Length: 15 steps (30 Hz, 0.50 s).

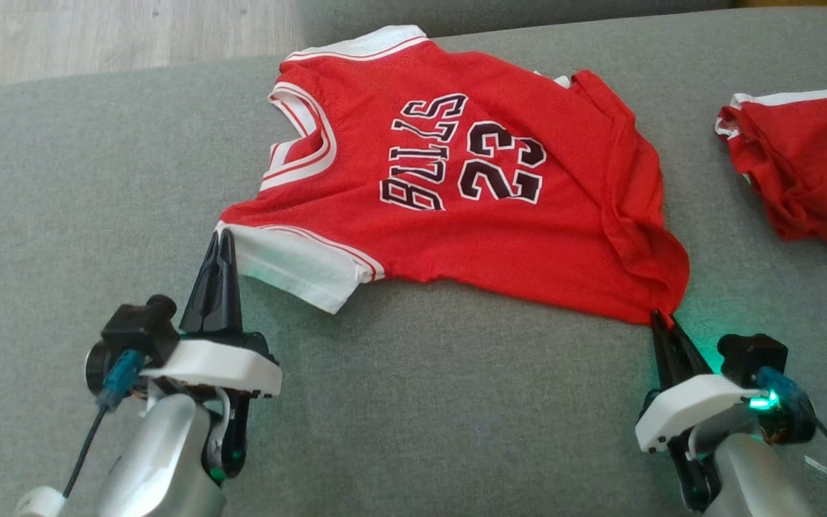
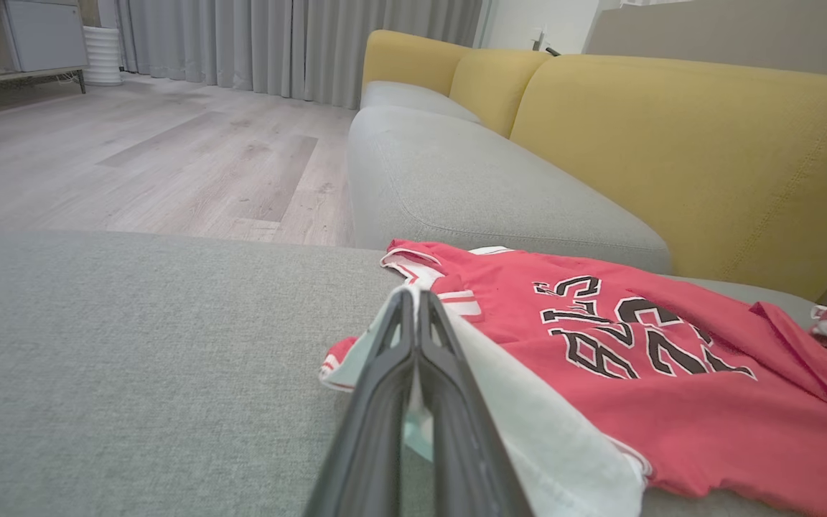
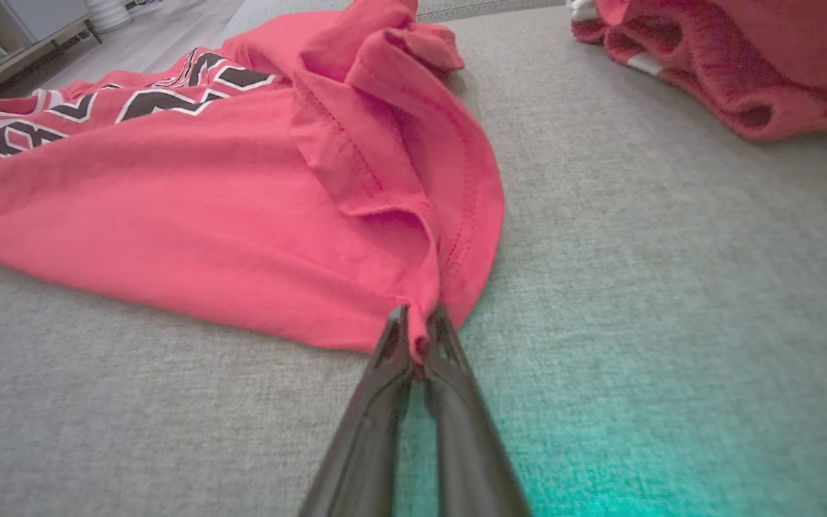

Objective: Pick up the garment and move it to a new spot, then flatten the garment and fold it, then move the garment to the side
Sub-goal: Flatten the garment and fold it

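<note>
1. Broadly, the grey sofa seat [image 1: 413,416] is serving as the work surface. It is stretching out beneath and ahead of both pairs of jaws, giving a wide, soft bed for spreading cloth.
2. The red Bulls jersey [image 1: 456,179] is lying print-up on that seat, ahead of the jaws and spanning the gap between them. Its near edge is running from one pair of tips to the other. I judge that this is why the arms are standing so far apart: each is taking one end of the same edge, so the cloth can be lifted or drawn taut evenly.
3. A second red garment [image 1: 808,172] is sitting bunched beyond and outward of the right jaws, apart from the jersey, and neither gripper is touching it.
4. The left gripper [image 1: 221,240] is lying low over the seat with its jaws pressed fully together. In the left wrist view, white cloth is showing on both sides of the tips and a pale sliver is showing between the fingers. It therefore seems to be pinching the edge of the white sleeve [image 1: 298,269].
5. The right gripper [image 3: 419,327] is pointing at the opposite bottom corner. Its jaws are closing almost completely on a nub of red hem squeezed between the tips.
6. A rumpled fold [image 3: 385,165] is running away from the right jaws along the hem, so the flattening is probably not yet done.
</note>
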### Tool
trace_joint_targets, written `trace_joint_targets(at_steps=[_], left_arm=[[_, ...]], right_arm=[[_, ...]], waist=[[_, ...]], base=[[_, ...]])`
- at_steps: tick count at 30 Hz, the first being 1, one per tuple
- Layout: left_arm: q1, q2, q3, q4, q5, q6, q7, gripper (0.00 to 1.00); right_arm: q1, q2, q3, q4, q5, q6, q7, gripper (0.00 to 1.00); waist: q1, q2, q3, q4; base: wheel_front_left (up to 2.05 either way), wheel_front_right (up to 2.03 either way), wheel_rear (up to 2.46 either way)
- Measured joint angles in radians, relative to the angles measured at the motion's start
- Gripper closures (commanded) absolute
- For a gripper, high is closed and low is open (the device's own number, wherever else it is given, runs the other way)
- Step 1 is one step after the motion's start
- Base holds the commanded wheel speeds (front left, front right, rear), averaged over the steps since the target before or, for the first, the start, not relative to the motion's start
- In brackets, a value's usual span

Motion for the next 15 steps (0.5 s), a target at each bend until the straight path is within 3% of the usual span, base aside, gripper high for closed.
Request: trace_joint_targets(at_steps=[8, 15], left_arm=[[0.000, 0.002, 0.000, -0.005, -0.012, 0.000, 0.000, 1.00], [-0.004, 0.005, 0.016, -0.062, -0.057, -0.010, 0.016, 1.00]], right_arm=[[0.001, 0.000, 0.007, -0.009, 0.009, 0.000, -0.013, 1.00], [0.000, 0.000, 0.033, -0.168, -0.016, 0.000, -0.024, 1.00]], waist=[[0.0000, 0.0000, -0.042, -0.004], [-0.0001, 0.0000, -0.091, -0.006]], base=[[0.00, 0.00, 0.00], [0.00, 0.00, 0.00]])
